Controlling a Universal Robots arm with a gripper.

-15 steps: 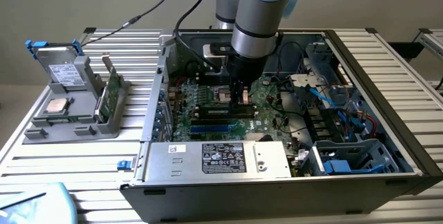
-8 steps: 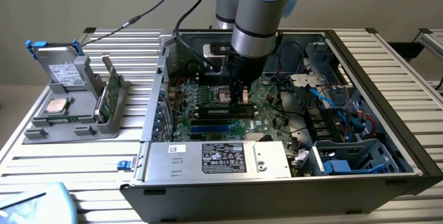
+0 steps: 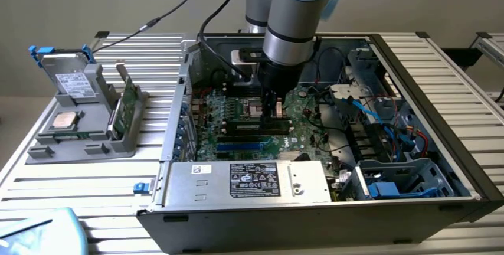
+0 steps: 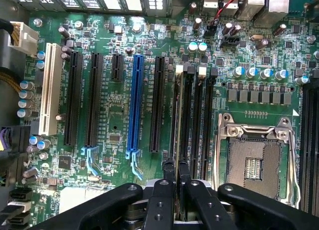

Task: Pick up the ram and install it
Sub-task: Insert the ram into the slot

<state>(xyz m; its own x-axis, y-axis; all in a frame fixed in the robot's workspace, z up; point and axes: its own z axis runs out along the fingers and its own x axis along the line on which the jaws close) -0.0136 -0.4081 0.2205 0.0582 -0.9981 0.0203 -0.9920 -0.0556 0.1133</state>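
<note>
counter (image 3: 71, 178) of slatted metal carries an open computer case (image 3: 315, 225). arm (image 3: 293, 25) reaches straight down into the case, jaws low over the motherboard (image 4: 112, 118). silver power supply (image 3: 252, 181) lies inside the case, near the jaws on the camera's side in the exterior view. grey holder (image 3: 79, 134) stands outside the case, well apart from the jaws toward the exterior view's left, with a green board (image 3: 126, 104) upright in it. square silver socket (image 4: 254, 160) sits just beside the jaws. blue slot (image 4: 134, 105) and white slot (image 4: 48, 90) lie farther off on the jaws' other side. black memory slots (image 4: 207, 115) run directly beneath the jaws. jaws closed on the ram (image 4: 177, 135), which is pinched between both fingertips and seen edge-on as a thin strip. ram is lined up along one of the black memory slots, right under the jaws. whether it is seated i cannot tell.
</note>
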